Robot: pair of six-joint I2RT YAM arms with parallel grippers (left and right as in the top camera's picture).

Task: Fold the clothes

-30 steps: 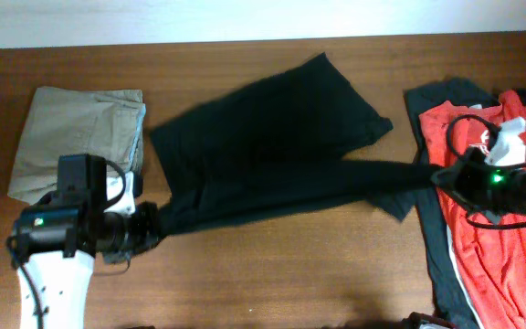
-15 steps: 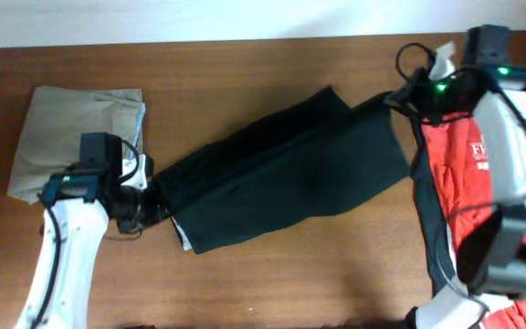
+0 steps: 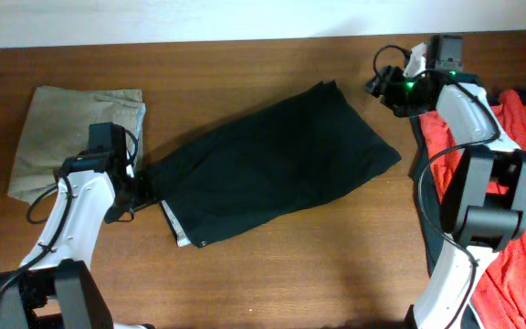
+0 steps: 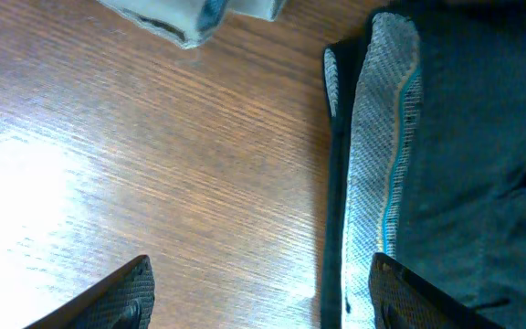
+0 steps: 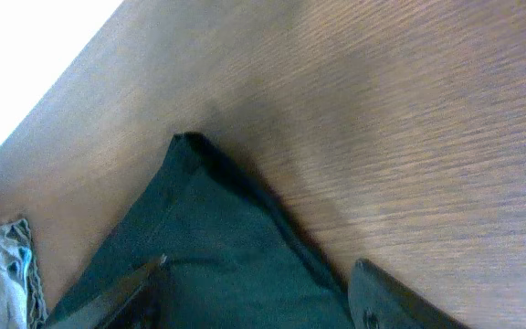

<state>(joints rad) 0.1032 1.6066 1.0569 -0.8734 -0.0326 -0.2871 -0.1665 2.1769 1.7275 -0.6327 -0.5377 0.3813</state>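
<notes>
A dark green garment (image 3: 277,164) lies folded in a slanted rectangle in the middle of the table. My left gripper (image 3: 144,190) stands open at its lower left end. In the left wrist view the left gripper (image 4: 263,297) spans bare wood, and its right finger (image 4: 409,292) hangs over the garment's edge, where a light mesh lining (image 4: 383,155) shows. My right gripper (image 3: 379,85) is open by the garment's upper right corner. In the right wrist view the right gripper (image 5: 254,297) straddles that dark corner (image 5: 231,247) with the cloth lying loose.
A folded khaki garment (image 3: 76,137) lies at the far left, close to my left arm. A red garment (image 3: 510,174) over a dark one (image 3: 425,137) is heaped at the right edge. The table's back edge (image 3: 245,41) meets a white wall.
Both grippers have opened and let go of the dark garment. It now lies flat and folded. The right gripper has moved well toward the table's back edge and slightly left; the left has backed off a little.
</notes>
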